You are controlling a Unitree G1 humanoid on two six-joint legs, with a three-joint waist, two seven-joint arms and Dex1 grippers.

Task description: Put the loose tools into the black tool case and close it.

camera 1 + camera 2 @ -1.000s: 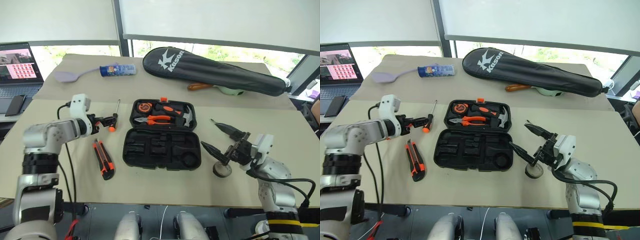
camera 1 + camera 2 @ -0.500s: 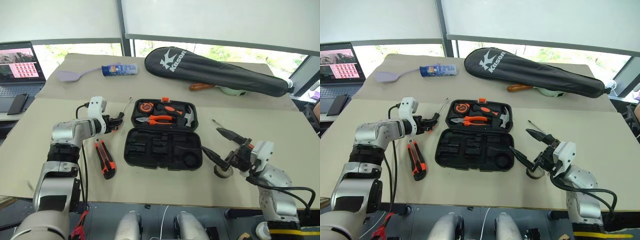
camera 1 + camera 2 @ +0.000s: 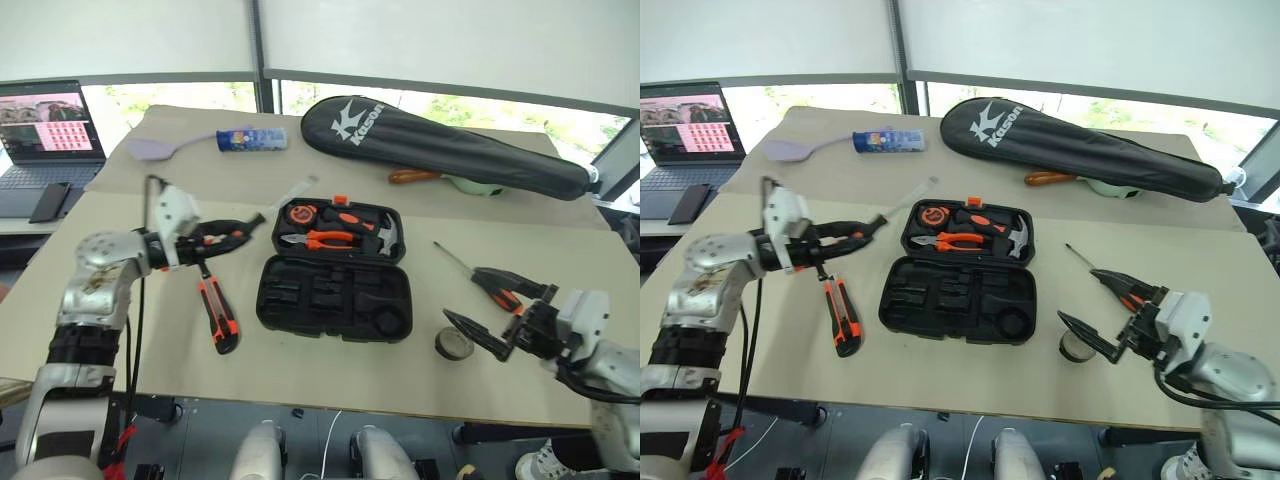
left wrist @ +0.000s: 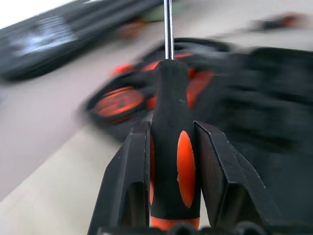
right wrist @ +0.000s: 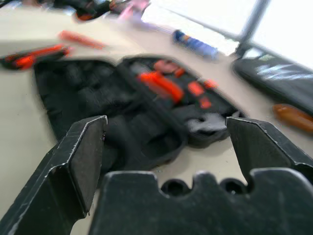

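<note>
Black tool case [image 3: 333, 300] open at mid-desk, one screwdriver in transit.

The case lies flat with both halves up: the far half keeps its pliers [image 3: 316, 238] and small hammer [image 3: 385, 237], while the near half shows bare recesses, so the loose tools can drop straight in. The left claw [image 3: 228, 235] is clamped on the handle of a black-and-orange screwdriver [image 4: 171, 147], carried off the desk [image 3: 120, 330] with its shaft aimed toward the case, which suits sliding it into a long recess. The utility knife [image 3: 218, 313] lies just left of the case; a second screwdriver [image 3: 480, 274] and the grey tape roll [image 3: 454, 343] lie to its right. The right claw [image 3: 498, 318] hangs spread wide and empty beside the tape roll, probably poised for that pickup next.
</note>
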